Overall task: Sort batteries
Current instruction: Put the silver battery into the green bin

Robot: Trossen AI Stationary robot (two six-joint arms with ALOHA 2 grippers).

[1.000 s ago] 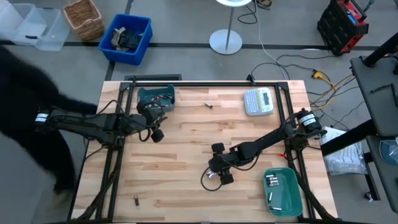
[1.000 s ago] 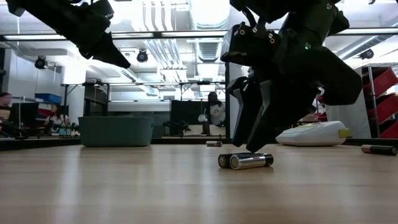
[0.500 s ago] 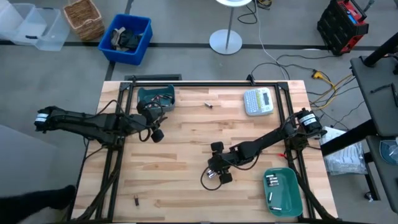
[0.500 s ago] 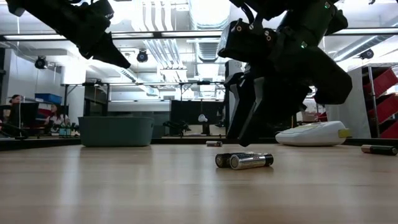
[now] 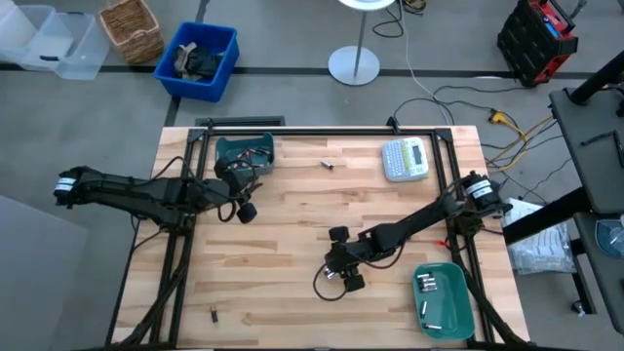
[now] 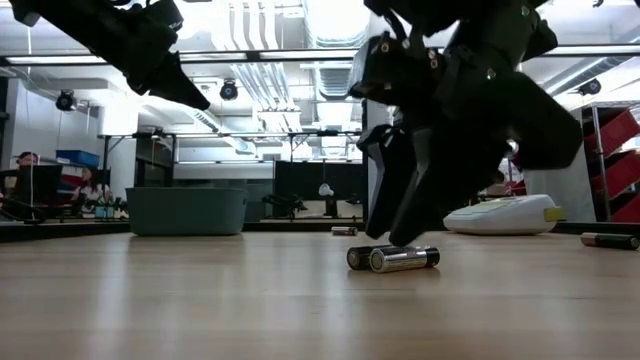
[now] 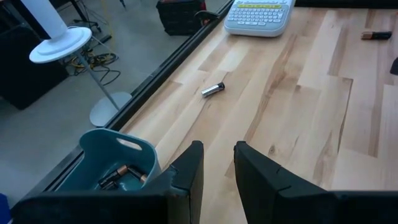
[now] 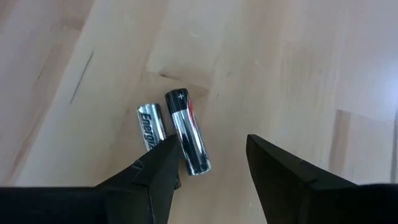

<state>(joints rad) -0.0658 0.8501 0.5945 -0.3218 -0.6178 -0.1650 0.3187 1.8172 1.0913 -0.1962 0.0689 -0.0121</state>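
Two batteries lie side by side on the table: a silvery one [image 8: 149,126] and a dark-and-silver one [image 8: 188,132]. They also show in the low view [image 6: 395,258]. My right gripper [image 8: 208,168] is open just above them, fingers pointing down, in the near middle of the table [image 5: 341,273]. My left gripper [image 7: 217,165] is open and empty, raised at the left [image 5: 244,210], near a teal bin [image 7: 112,158] that holds coppery batteries. Single batteries lie at the far middle [image 5: 329,165], at the near left [image 5: 214,314] and at the right [image 6: 608,240]. My right gripper has one fingertip [image 8: 163,163] over the near end of the silvery battery [image 8: 152,144]. I cannot tell whether it touches. Both batteries lie flat on the table.
A second teal bin [image 5: 458,312] with silvery batteries stands at the near right corner. A grey-white label maker [image 5: 405,159] lies at the far right. A black metal frame runs round the table's edges. People sit in the room behind the table.
My right gripper has shifted a little, low over the two batteries, still open. A person at the table's left side has moved out of the high view.
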